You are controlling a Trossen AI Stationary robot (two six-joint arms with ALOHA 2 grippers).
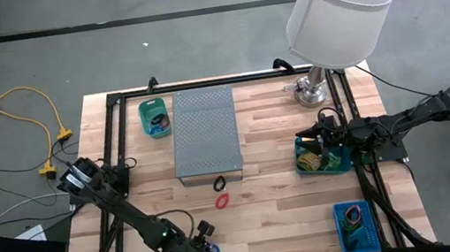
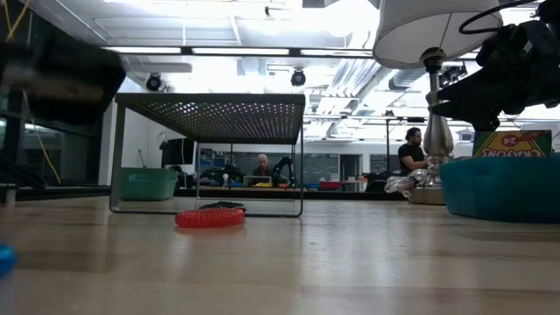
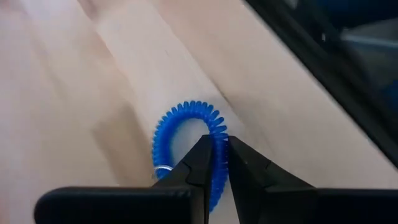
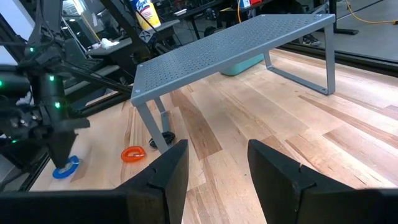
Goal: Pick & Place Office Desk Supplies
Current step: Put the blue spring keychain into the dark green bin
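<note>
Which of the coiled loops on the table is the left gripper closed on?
The blue coil loop, at the table's near edge: the left gripper pinches it. The red loop and the dark one lie free beside the grey stand.

Bright overhead light, blurred foreground

Left gripper covers part of the blue coil — tray contents indistinct.

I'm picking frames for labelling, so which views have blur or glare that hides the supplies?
Low view: the blue coil at the near edge is a soft blur, the red coil sharper, and ceiling lights blow out behind. Left wrist view: the left gripper pinching the blue coil is sharp, the table beyond soft. Right wrist view: the right gripper is open, with mild sheen on wood.
</note>
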